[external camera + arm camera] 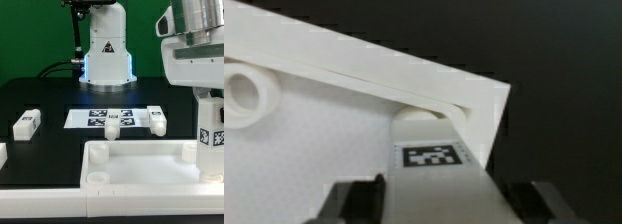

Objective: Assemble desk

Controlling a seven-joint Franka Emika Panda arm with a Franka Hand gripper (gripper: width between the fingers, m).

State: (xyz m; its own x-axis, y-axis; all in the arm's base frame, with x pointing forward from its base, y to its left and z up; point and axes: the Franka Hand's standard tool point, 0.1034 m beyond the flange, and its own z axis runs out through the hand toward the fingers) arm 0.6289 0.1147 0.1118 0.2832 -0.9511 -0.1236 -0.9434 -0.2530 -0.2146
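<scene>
Over the panel's corner on the exterior view's right, the end effector (438,198) pinches one tagged leg (434,140) between its fingers (352,200) and holds it upright. The desk panel (140,168) lies flat on the black bench (40,95), in front of the marker board (95,117). Another leg (27,123) lies loose further along the bench. Whether the held leg's lower end already touches the panel, I cannot tell.

The step in hand looks like seating this leg at the corner. To do it well, centre the leg over its socket before lowering, keep it plumb, and press gently, letting the white frame brace the panel's corner against sliding. Let go only once the leg sits firm.
</scene>
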